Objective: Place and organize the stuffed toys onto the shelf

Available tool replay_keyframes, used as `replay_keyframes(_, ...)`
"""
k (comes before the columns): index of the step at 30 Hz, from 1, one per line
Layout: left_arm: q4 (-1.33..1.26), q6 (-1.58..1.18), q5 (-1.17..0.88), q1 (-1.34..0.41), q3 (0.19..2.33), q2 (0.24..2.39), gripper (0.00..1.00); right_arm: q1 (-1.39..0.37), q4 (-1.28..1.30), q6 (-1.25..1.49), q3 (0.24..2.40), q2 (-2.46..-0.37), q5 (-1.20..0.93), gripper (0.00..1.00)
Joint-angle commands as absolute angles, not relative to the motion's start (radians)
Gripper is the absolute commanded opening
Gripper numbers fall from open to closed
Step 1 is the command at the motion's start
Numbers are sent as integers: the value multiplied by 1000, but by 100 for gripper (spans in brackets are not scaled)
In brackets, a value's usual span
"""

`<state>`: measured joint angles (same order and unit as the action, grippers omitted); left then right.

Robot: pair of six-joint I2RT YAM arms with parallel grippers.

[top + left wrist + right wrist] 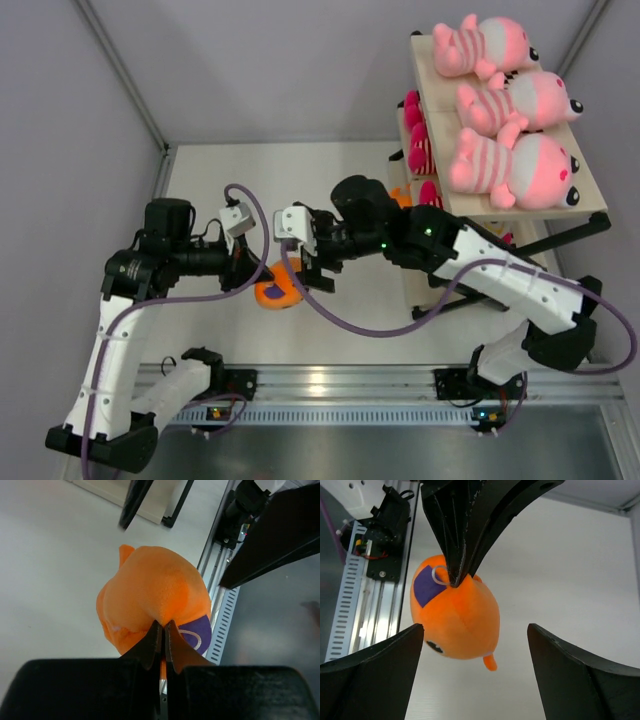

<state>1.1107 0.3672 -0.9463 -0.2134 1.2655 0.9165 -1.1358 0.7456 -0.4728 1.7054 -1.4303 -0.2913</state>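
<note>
Right wrist: round orange plush (457, 625), purple patch (425, 586).

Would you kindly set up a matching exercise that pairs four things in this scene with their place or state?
Things
1. left gripper
2. right gripper
3. pale-pink striped toys
4. orange toy

Places or states
A. lying in a row on the top board of the shelf
B. open, fingers wide apart
C. shut
D. pinched by its fabric, off the shelf

Pairs: 1-C, 2-B, 3-A, 4-D
</note>
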Motion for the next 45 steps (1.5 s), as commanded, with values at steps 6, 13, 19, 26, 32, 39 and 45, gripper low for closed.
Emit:
replay_keyframes(6, 1172, 363, -1017, -255, 1284, 877, 0, -1126, 772, -459, 1712, -1543, -532, 84)
replay_keyframes(13, 1177, 367, -991, -258, 1339, 908, 0, -1126, 597, -289, 1588, -1516, -626, 20)
replay_keyframes(19, 1175, 347, -688, -258, 1518, 968, 61, -1118, 469, -34, 1539, -1431, -318, 0)
replay_keyframes(26, 1103, 419, -358, -258, 1767, 994, 99, -1014, 384, 409, 1562, -1318, 50, 0)
replay_keyframes(32, 997, 682, -420, -258, 1463, 842, 96, -968, 146, 710, 1508, -1203, 356, 0)
replay_keyframes(39, 598, 1081, -485, -258, 1051, 630, 99, -997, 22, 838, 1531, -1239, 420, 0)
replay_keyframes(45, 283, 1123, -495, -258, 982, 646, 99, -1051, -75, 868, 1482, -1240, 446, 0)
